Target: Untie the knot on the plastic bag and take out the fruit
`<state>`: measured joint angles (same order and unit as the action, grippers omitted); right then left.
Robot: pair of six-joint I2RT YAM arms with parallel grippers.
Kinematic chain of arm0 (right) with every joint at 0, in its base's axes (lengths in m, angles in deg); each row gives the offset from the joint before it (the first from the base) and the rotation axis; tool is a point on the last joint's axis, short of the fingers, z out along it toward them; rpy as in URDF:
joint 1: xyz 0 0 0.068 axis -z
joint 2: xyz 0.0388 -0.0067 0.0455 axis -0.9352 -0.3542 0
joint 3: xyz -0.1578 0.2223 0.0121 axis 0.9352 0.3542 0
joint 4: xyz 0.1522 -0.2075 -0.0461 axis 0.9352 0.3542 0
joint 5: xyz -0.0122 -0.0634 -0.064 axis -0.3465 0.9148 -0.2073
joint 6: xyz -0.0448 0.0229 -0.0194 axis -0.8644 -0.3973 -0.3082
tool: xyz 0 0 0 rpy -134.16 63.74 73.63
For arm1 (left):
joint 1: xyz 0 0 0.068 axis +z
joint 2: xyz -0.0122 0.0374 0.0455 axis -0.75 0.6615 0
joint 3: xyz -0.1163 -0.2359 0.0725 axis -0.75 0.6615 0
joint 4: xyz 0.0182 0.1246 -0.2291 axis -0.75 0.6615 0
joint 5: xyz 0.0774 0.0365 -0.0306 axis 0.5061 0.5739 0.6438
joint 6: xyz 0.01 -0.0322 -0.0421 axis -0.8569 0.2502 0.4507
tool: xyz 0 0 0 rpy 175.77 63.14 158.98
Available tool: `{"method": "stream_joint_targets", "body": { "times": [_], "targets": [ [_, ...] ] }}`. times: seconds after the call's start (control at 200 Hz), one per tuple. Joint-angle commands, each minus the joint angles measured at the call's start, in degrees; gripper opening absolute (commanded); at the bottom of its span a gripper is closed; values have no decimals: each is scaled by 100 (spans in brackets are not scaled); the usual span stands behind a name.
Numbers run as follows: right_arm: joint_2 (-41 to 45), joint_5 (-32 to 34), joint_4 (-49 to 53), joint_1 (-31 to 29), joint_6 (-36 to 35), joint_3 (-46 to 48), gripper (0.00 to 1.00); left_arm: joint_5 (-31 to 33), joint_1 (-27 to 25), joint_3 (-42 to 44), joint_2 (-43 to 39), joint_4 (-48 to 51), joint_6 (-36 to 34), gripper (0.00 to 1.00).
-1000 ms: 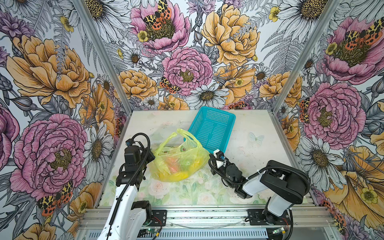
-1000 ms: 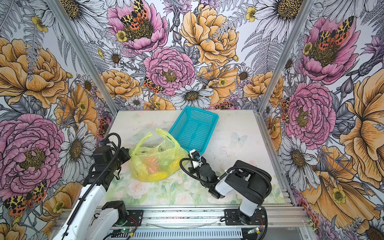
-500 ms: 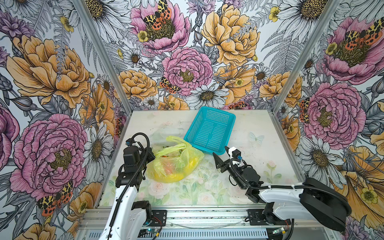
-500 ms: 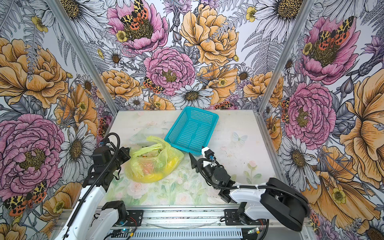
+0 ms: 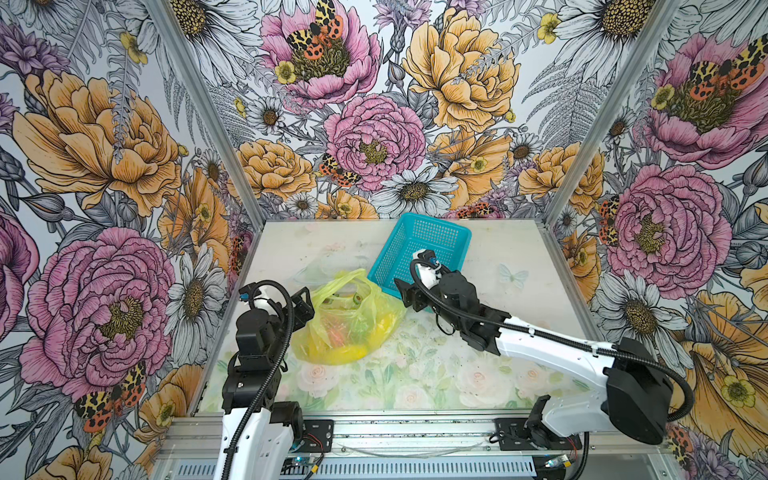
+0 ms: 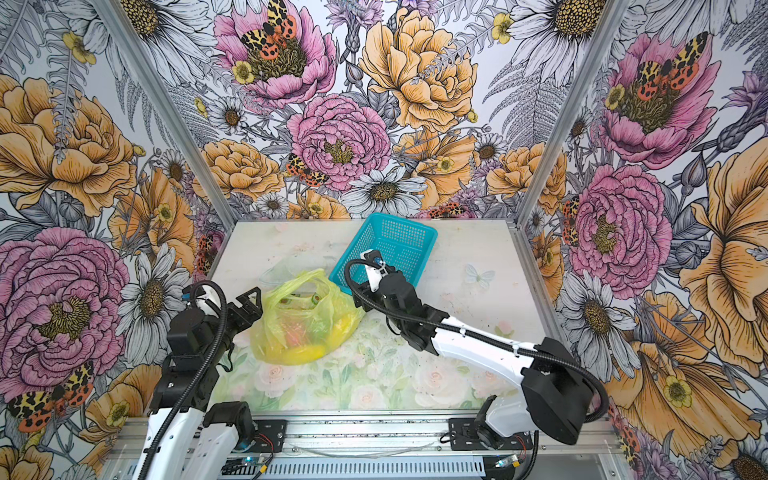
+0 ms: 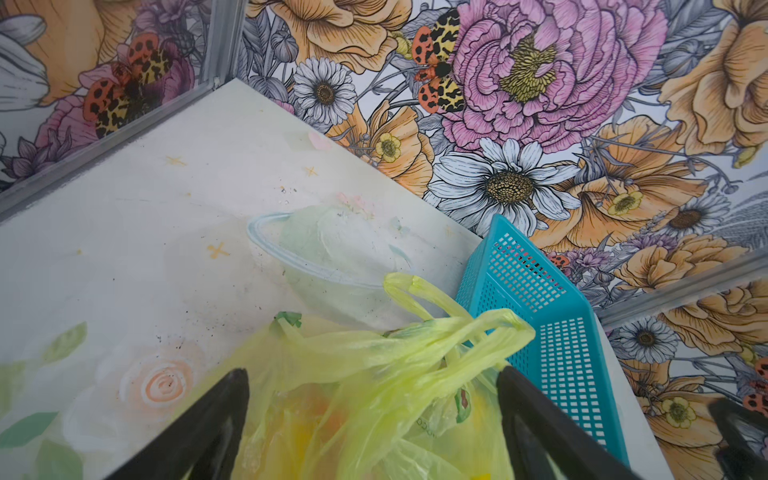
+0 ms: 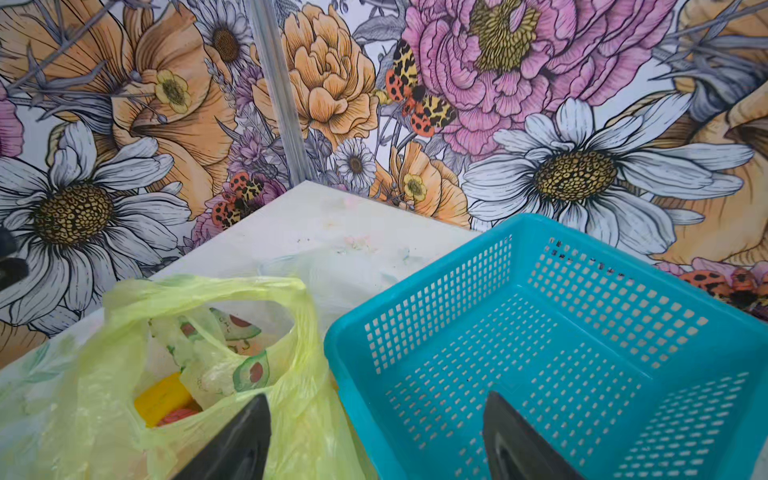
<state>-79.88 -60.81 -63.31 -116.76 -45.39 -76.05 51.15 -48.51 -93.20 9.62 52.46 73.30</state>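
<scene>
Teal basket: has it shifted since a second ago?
No. The teal basket sits where it was, its far corner still below the back wall's orange butterfly.

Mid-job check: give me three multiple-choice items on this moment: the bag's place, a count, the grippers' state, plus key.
1. In a top view, where is the plastic bag relative to the teal basket? A) inside it B) left of it C) behind it
2. How many fruit lie in the basket? A) none B) two C) four
3. How do the left gripper and right gripper stand? A) both shut B) only left open C) both open

1 B: the bag lies beside the basket's left wall.
2 A: its mesh floor is bare.
3 C: each wrist view shows jaws spread wide.
</scene>
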Motion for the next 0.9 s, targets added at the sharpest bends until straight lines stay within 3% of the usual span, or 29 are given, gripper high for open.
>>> {"method": "stream_joint_targets", "body": {
  "times": [0.0,0.165,0.285,0.711,0.831,0.896],
  "targets": [
    [-623,-889,1241,174,216,-906,80,607,-501,-39,-235,77,-358,96],
    [-1626,-1700,1948,173,313,-1990,78,1677,-1420,-246,114,64,-624,97],
    [-2110,-2098,2107,176,324,-2418,78,2048,-1815,-360,454,38,-707,98],
    [-3390,-1993,2459,176,291,-3671,77,1729,-1961,-813,1307,-15,-1049,99],
    [-3555,-2041,2448,347,303,-3865,64,1766,-1967,-902,1583,-16,-1123,99],
    [-3595,-2049,2444,366,304,-3922,47,1729,-1967,-957,1756,-15,-1155,99]
  ]
}}
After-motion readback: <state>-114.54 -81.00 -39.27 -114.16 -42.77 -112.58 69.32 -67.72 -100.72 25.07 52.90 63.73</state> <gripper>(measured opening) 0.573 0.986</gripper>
